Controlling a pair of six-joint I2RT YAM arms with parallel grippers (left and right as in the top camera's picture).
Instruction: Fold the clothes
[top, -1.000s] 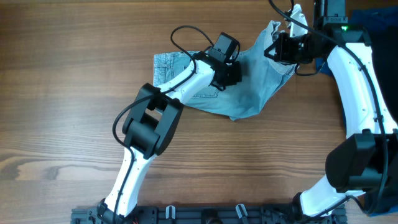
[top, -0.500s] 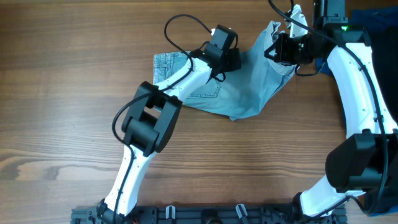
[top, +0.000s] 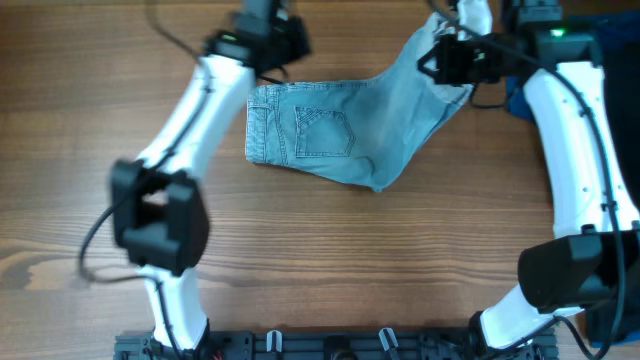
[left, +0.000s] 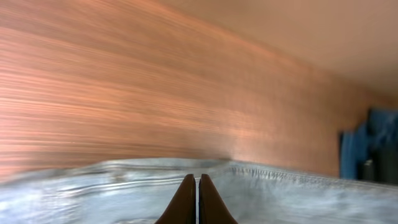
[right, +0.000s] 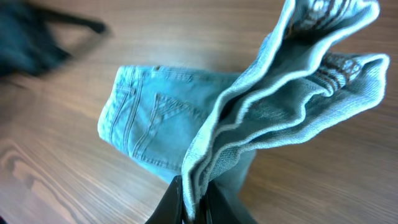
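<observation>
The light blue denim shorts (top: 330, 135) lie on the wooden table, back pocket up, waistband at the left. Their right end is lifted toward the far right. My right gripper (top: 445, 55) is shut on that bunched, lifted end (right: 205, 193), with folds of denim (right: 292, 93) hanging above the fingers. My left gripper (top: 275, 35) is near the far edge, beyond the shorts' upper left corner. Its fingers (left: 198, 186) are pressed together and empty high above the table.
A dark blue cloth (top: 600, 30) lies at the far right, behind the right arm; it also shows in the left wrist view (left: 367, 146). Bare wooden table (top: 100, 200) surrounds the shorts at left and front.
My left arm has lifted off the middle of the shorts and swung left and back toward the far edge, uncovering the back pocket. The right gripper has kept its hold on the raised end.
</observation>
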